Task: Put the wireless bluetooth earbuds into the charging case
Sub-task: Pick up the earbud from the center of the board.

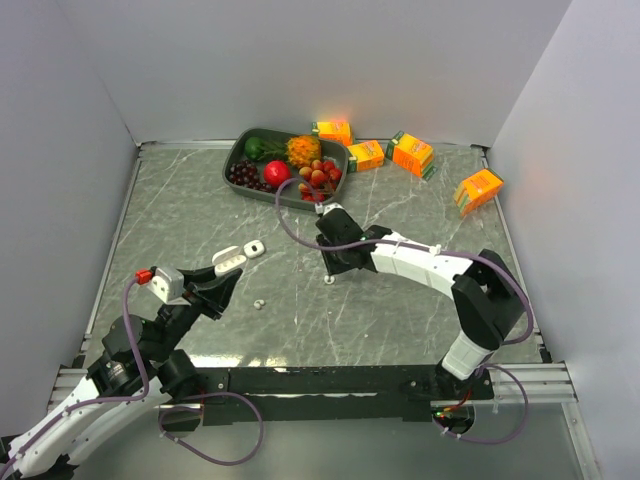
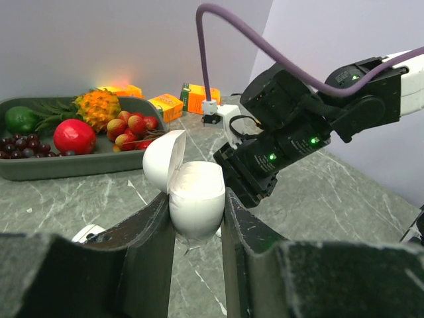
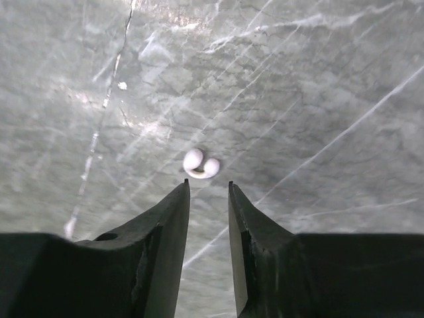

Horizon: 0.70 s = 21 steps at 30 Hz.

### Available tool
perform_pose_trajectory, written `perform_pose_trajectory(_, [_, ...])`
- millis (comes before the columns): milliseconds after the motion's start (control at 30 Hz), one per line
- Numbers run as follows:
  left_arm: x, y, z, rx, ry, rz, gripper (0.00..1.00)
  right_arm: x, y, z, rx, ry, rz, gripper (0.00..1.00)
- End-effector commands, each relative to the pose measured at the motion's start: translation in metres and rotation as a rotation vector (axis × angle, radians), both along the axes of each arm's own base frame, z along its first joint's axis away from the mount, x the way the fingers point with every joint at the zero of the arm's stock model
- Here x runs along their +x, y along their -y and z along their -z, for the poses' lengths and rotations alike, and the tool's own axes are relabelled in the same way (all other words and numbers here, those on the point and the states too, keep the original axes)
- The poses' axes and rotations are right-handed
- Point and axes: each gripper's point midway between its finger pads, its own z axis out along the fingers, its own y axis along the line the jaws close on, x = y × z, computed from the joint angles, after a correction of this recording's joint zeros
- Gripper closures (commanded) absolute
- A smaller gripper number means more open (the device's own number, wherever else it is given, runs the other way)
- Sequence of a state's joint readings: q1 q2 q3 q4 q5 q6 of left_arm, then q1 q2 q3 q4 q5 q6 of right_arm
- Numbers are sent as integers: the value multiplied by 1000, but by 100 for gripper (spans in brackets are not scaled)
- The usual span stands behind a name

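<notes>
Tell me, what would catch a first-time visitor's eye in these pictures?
Probably the dark tray heaped with bright fruit at the far edge of the marble table, with orange cartons scattered beside it. Closer in, the left fingers grip an open white case, and the right fingers hang, parted, just above a tiny white earbud lying on the table.

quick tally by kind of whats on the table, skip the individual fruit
orange cartons: 4
fruit tray: 1
open white charging case, in the left gripper: 1
loose earbuds: 2
white item beside the case, kind unclear: 1
total: 9
</notes>
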<state>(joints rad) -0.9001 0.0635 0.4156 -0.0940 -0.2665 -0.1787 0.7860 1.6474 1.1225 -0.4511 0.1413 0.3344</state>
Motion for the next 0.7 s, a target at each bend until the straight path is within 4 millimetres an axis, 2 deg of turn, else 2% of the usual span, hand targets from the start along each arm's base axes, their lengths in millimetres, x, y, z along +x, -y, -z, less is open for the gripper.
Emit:
perform_pose_trajectory(0, [-5,-1,-22,-53,41,21,99,4,9,-5,-115,112,-149,57])
perform_pose_trajectory(100, [-6,0,-21,-51,40,29,99,-1,6,0,-151,130,-200,53])
perform_pose_trajectory(267, [-7,-1,-22,-53,45,31,99,-8,-7,3,-165,165,-270,52])
perform_pose_trajectory(667, [-8,-1,-22,-53,43,33,99,-12,-22,23,-167,129,-319,60])
